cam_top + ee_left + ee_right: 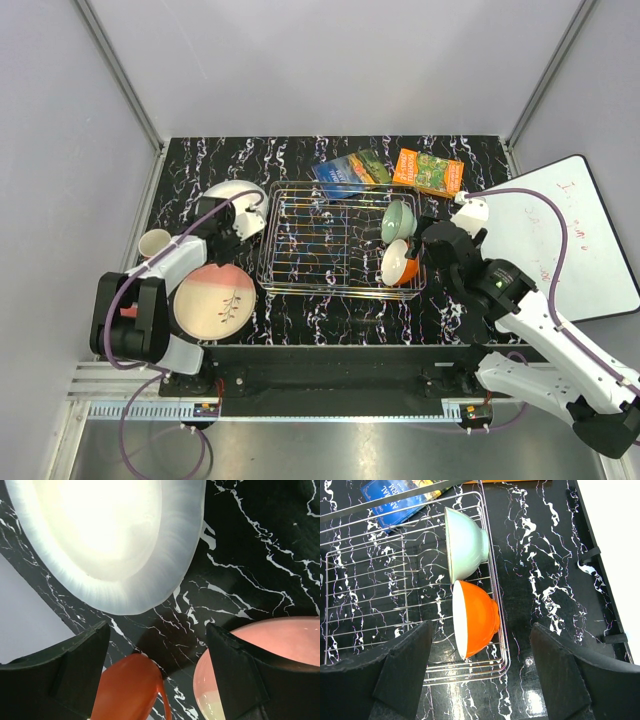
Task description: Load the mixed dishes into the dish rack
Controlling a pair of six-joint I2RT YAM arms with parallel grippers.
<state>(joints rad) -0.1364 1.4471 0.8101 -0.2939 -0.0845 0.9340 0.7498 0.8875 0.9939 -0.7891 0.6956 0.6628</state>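
Two bowls stand on edge at the right end of the silver wire dish rack (300,240), which sits in the middle of a black, white-veined counter (330,315). The pale green bowl (467,542) is the farther of the pair. The orange bowl (482,615), cream inside, sits nearer the arms. Their rims touch or nearly touch, both cavities face left across the rack, and the rest of the grid holds nothing.

The right pincer (480,635) hovers just off the rack's right end with its black fingers wide apart. It grips nothing, and the orange bowl shows in the gap between them.

Other dishes lie outside the rack, on its left. The white plate (237,197) rests flat on the counter by the rack's far-left corner, glossy and plain, with a broad sloping rim. The larger plate (213,302) lies nearer the arms. It is pink across its far half and cream across its near half, with a dark leaf sprig on the cream. A small orange-red cup, pale inside (153,243), stands upright at the counter's left edge.

The left pincer (159,635) hangs between the two plates, its fingers spread and holding nothing. The white plate lies just ahead of it and the pink plate beside its right finger.

Beyond the rack lie a blue packet (348,172), touching the far edge, and an orange packet (428,172). A white board (570,235) with red writing lies at the right.
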